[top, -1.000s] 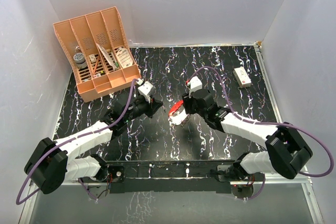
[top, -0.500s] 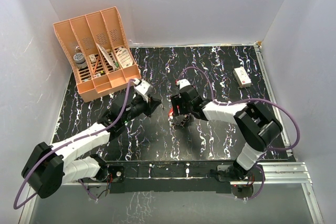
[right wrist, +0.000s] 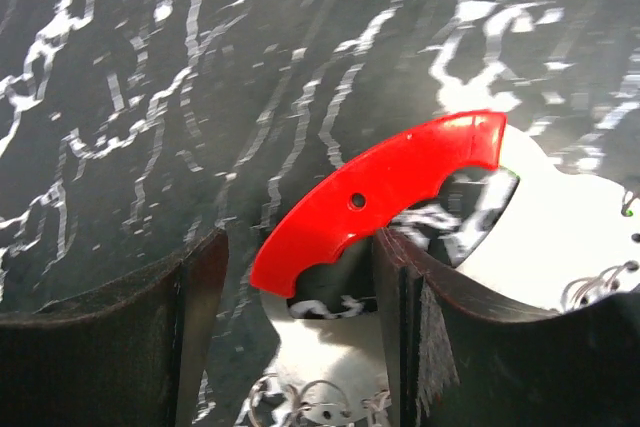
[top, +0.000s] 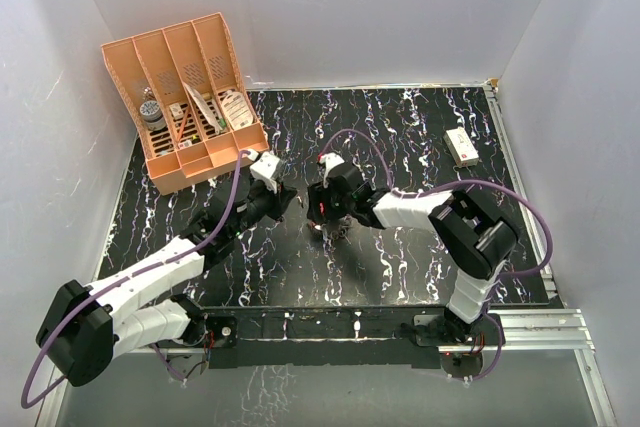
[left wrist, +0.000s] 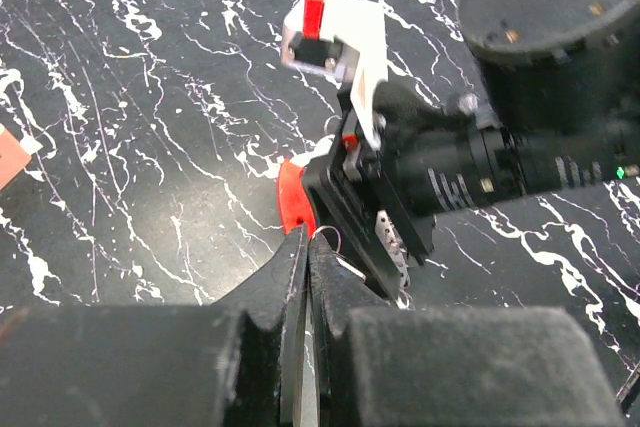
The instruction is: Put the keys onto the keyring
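The right arm (top: 410,209) has swung left since a second ago (elbow folded in); the right gripper (right wrist: 298,257) now sits just right of the left gripper (left wrist: 305,245); right jaws apart astride the keyring (right wrist: 385,187), flat on the table (top: 420,137) mid-scene; left jaws pressed together, their tip in the air, well above its red crescent.

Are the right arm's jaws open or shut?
Open. The right gripper has its jaws apart, with a gap beside the keyring between them.
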Available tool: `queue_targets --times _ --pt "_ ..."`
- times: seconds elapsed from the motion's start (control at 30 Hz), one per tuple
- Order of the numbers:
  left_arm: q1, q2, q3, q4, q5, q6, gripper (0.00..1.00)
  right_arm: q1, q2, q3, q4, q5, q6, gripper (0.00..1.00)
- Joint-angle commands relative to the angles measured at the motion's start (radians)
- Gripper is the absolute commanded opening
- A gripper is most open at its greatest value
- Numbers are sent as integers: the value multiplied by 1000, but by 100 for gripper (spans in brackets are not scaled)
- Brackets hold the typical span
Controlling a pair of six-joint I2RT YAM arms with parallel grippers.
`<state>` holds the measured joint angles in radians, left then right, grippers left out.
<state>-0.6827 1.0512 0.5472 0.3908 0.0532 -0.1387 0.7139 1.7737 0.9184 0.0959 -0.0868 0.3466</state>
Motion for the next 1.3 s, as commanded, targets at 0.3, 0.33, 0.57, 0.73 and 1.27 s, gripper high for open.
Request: queue_targets --times 0.3,0.33,0.57,0.73,1.27 --pt "60 -54 110 -116 -83 -24 0 239 -187 -204 33 -166 103 58" --pt "70 -62 111 -122 -83 -29 0 253 -211 -219 31 -168 114 58" --pt "112 -77 122 -144 -53 -50 0 314 -414 -286 -44 -108 145 57" --pt "112 -78 104 -122 12 -61 0 309 -631 -247 -121 185 90 69" --pt "112 39 20 55 245 -76 0 166 -506 -210 -233 207 195 72"
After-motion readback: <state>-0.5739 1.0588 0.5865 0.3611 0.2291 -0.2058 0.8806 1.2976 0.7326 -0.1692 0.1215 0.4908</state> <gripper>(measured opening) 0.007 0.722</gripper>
